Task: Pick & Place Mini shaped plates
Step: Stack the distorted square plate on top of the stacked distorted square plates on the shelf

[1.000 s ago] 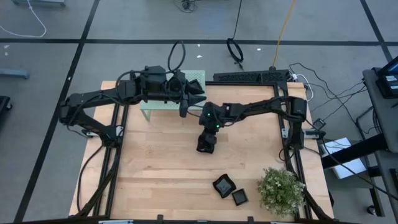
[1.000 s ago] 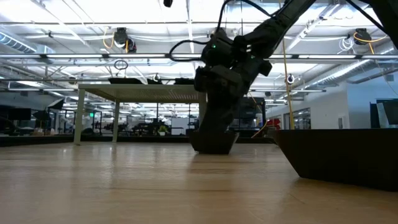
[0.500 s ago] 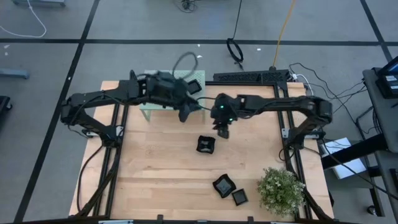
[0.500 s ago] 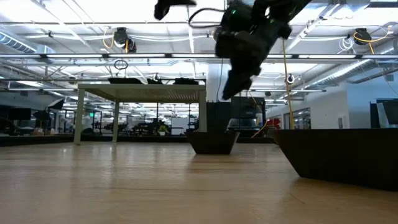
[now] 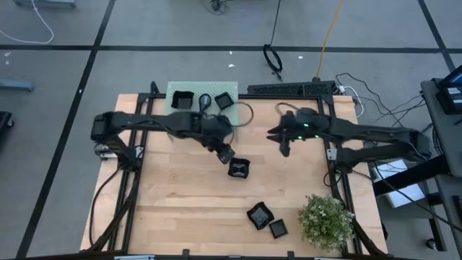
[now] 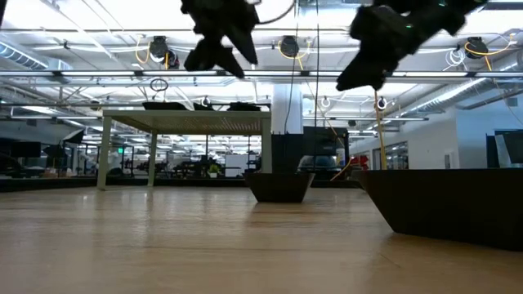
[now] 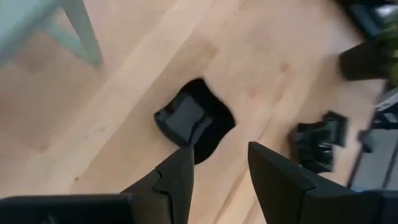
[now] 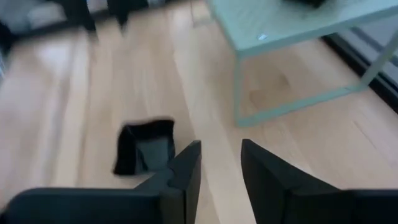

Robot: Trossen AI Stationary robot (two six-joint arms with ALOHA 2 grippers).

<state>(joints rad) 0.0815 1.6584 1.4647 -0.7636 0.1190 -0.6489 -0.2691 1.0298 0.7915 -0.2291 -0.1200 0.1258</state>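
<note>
One small square black plate [image 5: 238, 168] rests flat on the wooden table [image 5: 180, 202] near its middle; it also shows in the low view [image 6: 280, 186]. My left gripper [image 5: 225, 154] hangs open just up and to the left of it, tipped down toward it, and the plate [image 7: 193, 118] lies beyond its fingertips [image 7: 217, 177]. My right gripper [image 5: 283, 142] is open in the air to the plate's right, with nothing between its fingers [image 8: 217, 165]. Three more black plates [image 5: 180, 101] [image 5: 224, 100] sit on the green platform [image 5: 202, 90].
Two more black plates [image 5: 260, 215] [image 5: 278, 229] lie near the table's front edge beside a potted plant [image 5: 326, 220]. The green platform stands on legs at the far left. Bare wood stretches across the table's left and front.
My right gripper has let go of the square plate, leaving it flat on the table's middle. It has then risen and drawn back toward the right edge. My left gripper has come down from over the platform toward the near edge and that plate, tipping downward.
</note>
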